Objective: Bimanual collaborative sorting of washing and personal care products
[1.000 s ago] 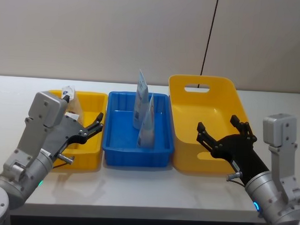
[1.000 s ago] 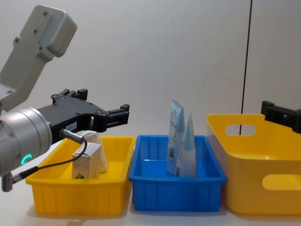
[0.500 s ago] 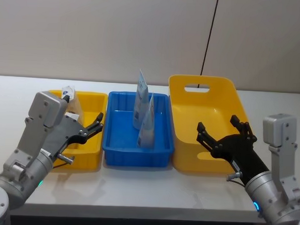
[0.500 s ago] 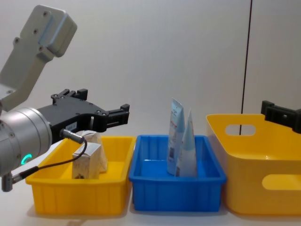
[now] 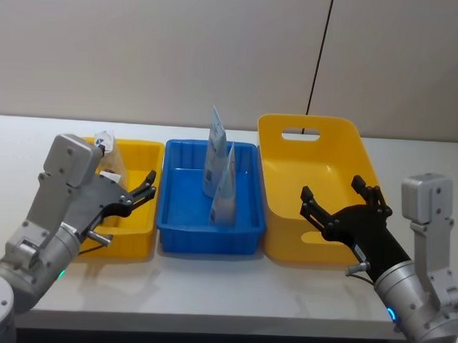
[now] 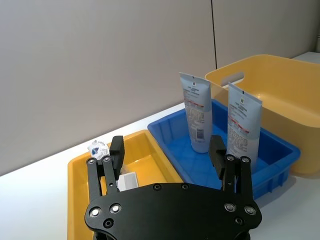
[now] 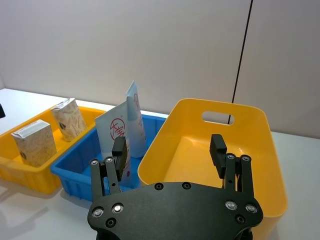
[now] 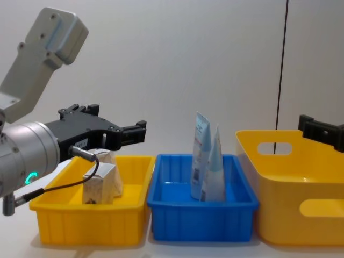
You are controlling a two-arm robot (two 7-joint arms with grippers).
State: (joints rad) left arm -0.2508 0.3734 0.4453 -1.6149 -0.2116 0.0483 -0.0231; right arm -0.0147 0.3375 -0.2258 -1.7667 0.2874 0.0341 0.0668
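The left gripper hung released above the small yellow plastic bin's right edge, and the right gripper hung equally spread over the large yellow handled bin's front wall. Two tall light-blue-and-white squeeze tubes stood upright in the blue plastic bin (between the yellow ones). Two small beige packs sat in the small bin.

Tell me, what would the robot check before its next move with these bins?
1. Left gripper open, nothing held: ok, above the small yellow bin.
2. Right gripper open, nothing held: ok, above the large yellow bin.
3. Two tubes standing inside the blue bin: ok.
4. Two beige packs inside the small yellow bin: ok.
5. Any product left to sort: cannot tell.
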